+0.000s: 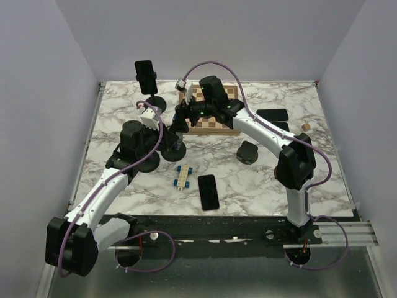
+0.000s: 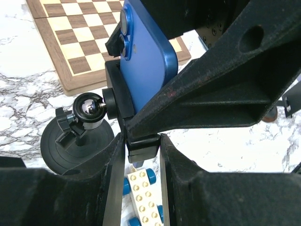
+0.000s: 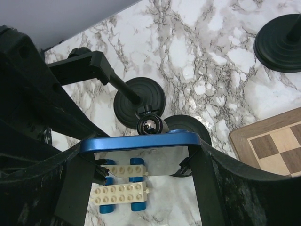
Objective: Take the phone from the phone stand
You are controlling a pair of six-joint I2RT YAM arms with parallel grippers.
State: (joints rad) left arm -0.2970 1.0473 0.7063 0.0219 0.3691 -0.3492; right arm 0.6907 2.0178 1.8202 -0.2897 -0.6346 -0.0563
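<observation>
Blue phone (image 3: 141, 140) in right end effector's (image 3: 141, 165) clench, phone stand (image 2: 88, 107) in left end effector's (image 2: 140, 153).

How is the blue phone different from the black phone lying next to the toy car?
The blue phone stands up in the phone stand, while the black phone lies flat on the table. The blue phone is pinched by the right gripper; nothing touches the black phone. Both are flat rectangles.

The phone stand (image 1: 174, 148) with its phone (image 2: 146, 61) sits mid-table just before the chessboard (image 1: 215, 126), a brick car (image 1: 183, 176) in front, a loose handset (image 1: 208, 192) right of that, another stand (image 1: 154, 100) behind at far left.
</observation>
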